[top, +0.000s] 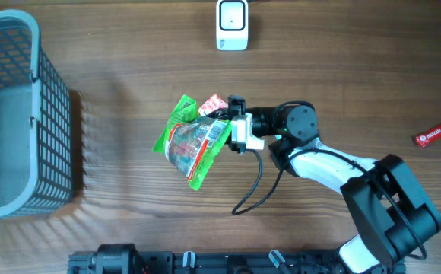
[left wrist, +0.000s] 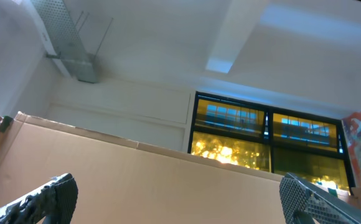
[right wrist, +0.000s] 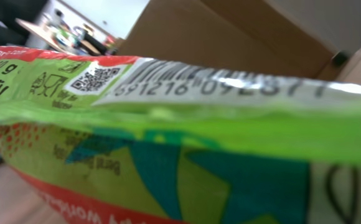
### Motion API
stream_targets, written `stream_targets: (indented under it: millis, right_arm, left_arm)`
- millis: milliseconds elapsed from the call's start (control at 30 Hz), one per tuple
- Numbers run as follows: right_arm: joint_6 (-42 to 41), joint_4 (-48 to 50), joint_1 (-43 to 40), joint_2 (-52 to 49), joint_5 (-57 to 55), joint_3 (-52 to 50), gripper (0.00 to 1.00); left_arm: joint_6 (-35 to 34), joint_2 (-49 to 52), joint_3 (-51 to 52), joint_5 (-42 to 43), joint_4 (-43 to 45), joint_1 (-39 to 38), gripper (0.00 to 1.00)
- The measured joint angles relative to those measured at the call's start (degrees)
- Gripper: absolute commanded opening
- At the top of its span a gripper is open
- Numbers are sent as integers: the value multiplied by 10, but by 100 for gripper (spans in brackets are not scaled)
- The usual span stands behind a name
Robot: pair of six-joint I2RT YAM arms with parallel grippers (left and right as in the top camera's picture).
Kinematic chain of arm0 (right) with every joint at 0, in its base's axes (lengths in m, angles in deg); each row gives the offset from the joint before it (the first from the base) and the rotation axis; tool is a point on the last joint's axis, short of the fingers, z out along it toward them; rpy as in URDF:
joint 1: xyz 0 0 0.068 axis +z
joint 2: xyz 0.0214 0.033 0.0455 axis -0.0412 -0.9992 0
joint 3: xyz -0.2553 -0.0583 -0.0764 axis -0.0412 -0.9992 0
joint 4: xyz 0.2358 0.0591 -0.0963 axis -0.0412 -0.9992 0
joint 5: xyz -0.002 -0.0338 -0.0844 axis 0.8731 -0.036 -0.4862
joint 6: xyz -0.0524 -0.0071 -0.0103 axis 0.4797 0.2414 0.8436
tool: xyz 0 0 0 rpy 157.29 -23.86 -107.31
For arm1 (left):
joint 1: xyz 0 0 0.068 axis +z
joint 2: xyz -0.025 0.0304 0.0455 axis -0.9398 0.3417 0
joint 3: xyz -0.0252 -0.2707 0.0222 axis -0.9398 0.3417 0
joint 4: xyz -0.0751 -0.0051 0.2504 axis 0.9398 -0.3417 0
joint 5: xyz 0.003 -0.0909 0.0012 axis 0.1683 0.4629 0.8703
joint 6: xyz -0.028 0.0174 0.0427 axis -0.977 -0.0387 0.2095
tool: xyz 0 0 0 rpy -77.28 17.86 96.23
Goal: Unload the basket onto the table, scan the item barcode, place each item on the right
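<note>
A green snack bag (top: 192,140) with red print hangs over the middle of the table, and my right gripper (top: 233,126) is shut on its right edge. In the right wrist view the bag (right wrist: 168,137) fills the frame and hides the fingers. Its barcode (right wrist: 224,84) and a QR code (right wrist: 94,79) run along the top edge. The white barcode scanner (top: 232,24) stands at the far edge of the table, well beyond the bag. My left gripper (left wrist: 180,199) is open with nothing between its fingers, facing a cardboard wall and the ceiling. It does not show in the overhead view.
A grey mesh basket (top: 53,114) stands at the left side of the table. A red candy bar (top: 438,132) lies near the right edge. A black cable (top: 258,183) loops below the right arm.
</note>
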Motion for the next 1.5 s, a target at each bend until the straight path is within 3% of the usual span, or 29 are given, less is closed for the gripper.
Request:
stream_targets:
  millis: [200,433,500,600,867,1000,1233,1333,1500]
  right_arm:
    - [40,-16,0,0,-12,0,4]
    - [25,-105,0,1,11,0,4]
    - [-23,-131,0,1,25,0,4]
    - [-162,-172,0,1,27,0,4]
    - [-682,-188,-7,1,17,0,4]
    - [-848,-221,-8,1,-45,0,4]
    - [-999,-419,-19,-2,-251,6,4]
    - [-1029,-444,-42,-20,-311,59,4]
    - [-1044,-574,-72,-63,-348,241,4]
  left_arm:
    - [0,-1,9,-14,7,0,100]
    - [0,-1,45,-39,31,0,100]
    - [0,-1,47,-41,33,0,100]
    - [0,-1,47,-43,34,0,100]
    - [0,-1,47,-43,35,0,100]
    - [0,-1,47,-43,35,0,100]
    - [0,-1,47,-46,35,0,98]
    - [0,-1,47,-47,30,0,97]
    - [0,-2,56,-47,31,0,97]
